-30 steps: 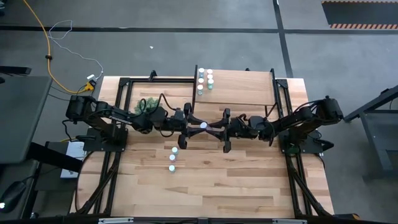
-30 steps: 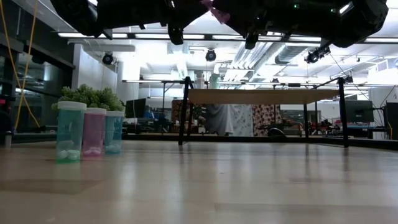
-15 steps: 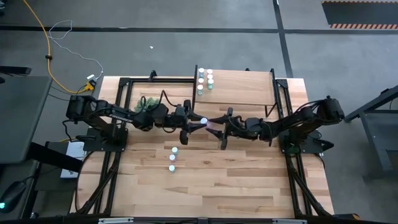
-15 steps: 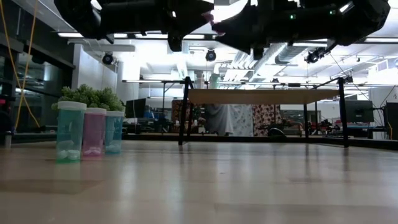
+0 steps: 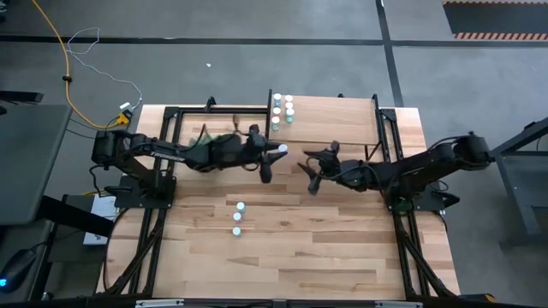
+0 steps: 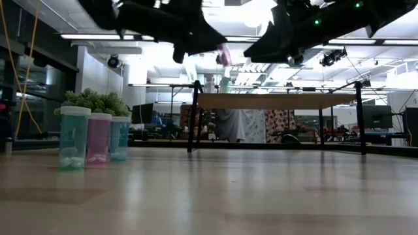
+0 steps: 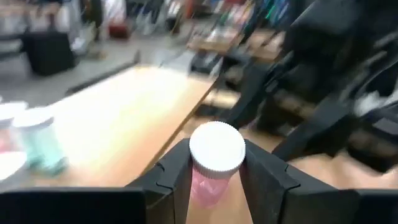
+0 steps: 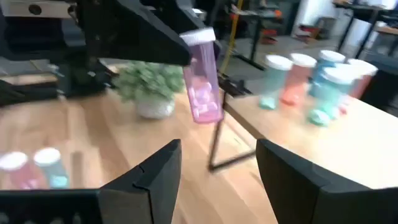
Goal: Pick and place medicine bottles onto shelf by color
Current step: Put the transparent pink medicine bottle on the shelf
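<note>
My left gripper is high over the table's middle, near the shelf, shut on a pink, white-capped medicine bottle. My right gripper hangs open just to its right and touches nothing; its wrist view shows the pink bottle ahead of its own spread fingers. Several bottles stand on the light-wood shelf at its left end. Three more, teal, pink and bluish, stand upright on the tabletop. My left gripper pinches the pink bottle between its two fingers, on the upper body just below the white cap. The fingers come from the table's left. The bottle is lifted clear, cap up, slightly tilted, its body hanging below the fingers.
A bushy green plant sits at the table's far left, partly under my left arm. The shelf's black metal side supports rise from the table. Bare wooden tabletop lies on the near side.
The two grippers, close together at the pink bottle a second ago, have drawn apart. My left gripper has carried the bottle toward the far edge and the shelf. My right gripper has pulled back toward the table's right without it.
</note>
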You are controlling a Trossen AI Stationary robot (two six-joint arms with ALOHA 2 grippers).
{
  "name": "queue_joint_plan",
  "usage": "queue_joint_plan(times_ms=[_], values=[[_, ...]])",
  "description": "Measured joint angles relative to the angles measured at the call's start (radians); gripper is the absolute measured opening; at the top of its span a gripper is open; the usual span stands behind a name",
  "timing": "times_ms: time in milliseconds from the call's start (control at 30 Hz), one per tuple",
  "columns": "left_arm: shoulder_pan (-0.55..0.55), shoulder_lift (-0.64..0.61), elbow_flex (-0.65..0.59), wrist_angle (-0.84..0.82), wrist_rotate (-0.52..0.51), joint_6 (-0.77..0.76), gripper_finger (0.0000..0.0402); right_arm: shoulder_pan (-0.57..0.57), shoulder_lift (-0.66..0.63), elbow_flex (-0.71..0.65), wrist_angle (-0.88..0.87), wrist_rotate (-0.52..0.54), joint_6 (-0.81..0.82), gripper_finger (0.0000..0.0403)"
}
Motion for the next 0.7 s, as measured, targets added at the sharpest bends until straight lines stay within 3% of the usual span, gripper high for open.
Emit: queue_joint_plan(times_ms=[167, 400, 700], values=[[0.024, 0.057, 0.174, -0.321, -0.067, 0.026, 0.0109, 0.0, -0.024, 0.0, -0.052, 0.041, 0.028, 0.02], [0.059, 0.156, 0.283, -0.357, -0.119, 0.061, 0.0109, 0.0, -0.023, 0.0, -0.066, 0.041, 0.037, 0.02], [0.137, 0.194, 0.291, -0.334, -0.157, 0.013, 0.0109, 0.0, -0.023, 0.0, -0.061, 0.041, 0.044, 0.02]])
